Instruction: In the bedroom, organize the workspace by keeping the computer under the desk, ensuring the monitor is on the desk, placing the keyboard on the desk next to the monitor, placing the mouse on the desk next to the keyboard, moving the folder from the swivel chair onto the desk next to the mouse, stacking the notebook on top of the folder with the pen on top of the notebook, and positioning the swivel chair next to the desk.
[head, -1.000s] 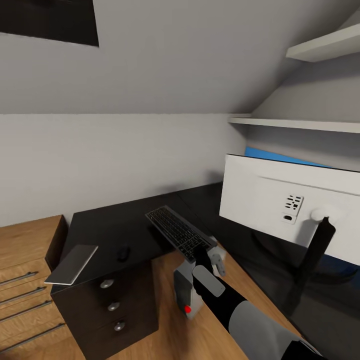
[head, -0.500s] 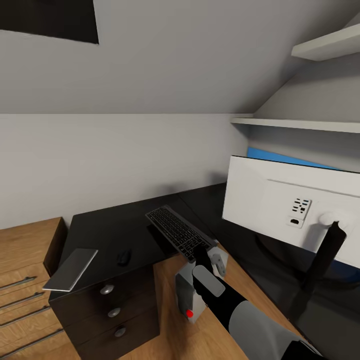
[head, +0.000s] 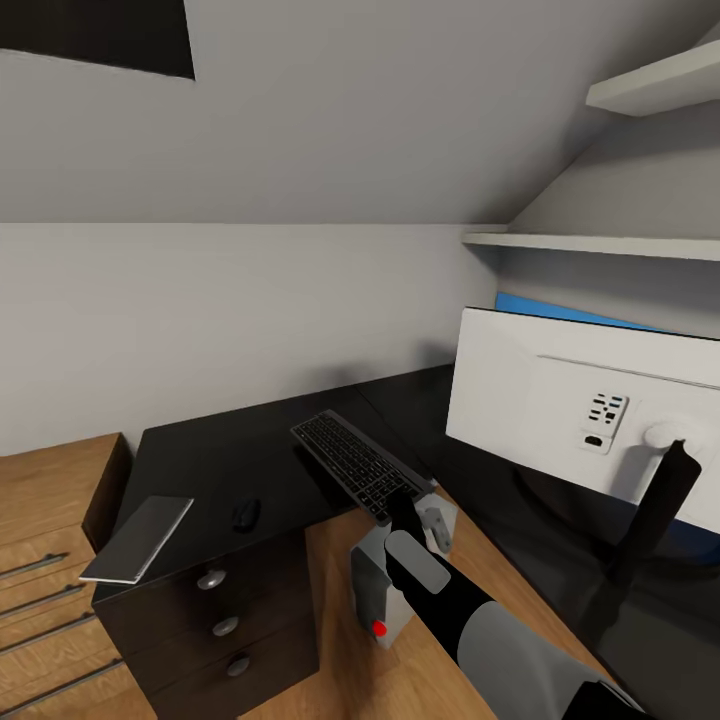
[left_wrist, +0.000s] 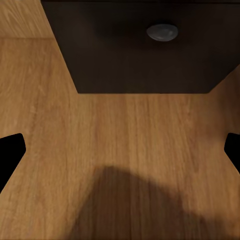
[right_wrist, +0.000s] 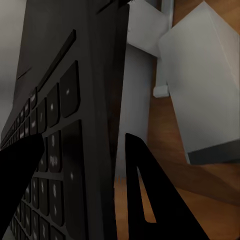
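My right gripper (head: 405, 500) is shut on the near end of the dark keyboard (head: 352, 462), whose far half reaches over the glossy black desk (head: 230, 455). In the right wrist view the keyboard (right_wrist: 65, 130) sits between the two black fingers (right_wrist: 140, 200). A small black mouse (head: 245, 514) lies to its left, and the grey notebook (head: 137, 538) overhangs the desk's left corner. The monitor (head: 570, 400) stands on the desk at the right, white back toward me. On the floor below my arm stands the grey computer (head: 380, 600) (right_wrist: 200, 85). My left gripper (left_wrist: 120, 150) hangs open over the wooden floor.
The desk's dark drawer unit (head: 215, 625) (left_wrist: 150, 55) with round knobs stands at the left, next to a light wooden drawer chest (head: 50, 510). White shelves (head: 600, 245) hang at the upper right. A blue surface (head: 560, 315) shows behind the monitor.
The whole picture has shifted a little, so the camera has moved. My right gripper still holds the keyboard in the same spot over the desk.
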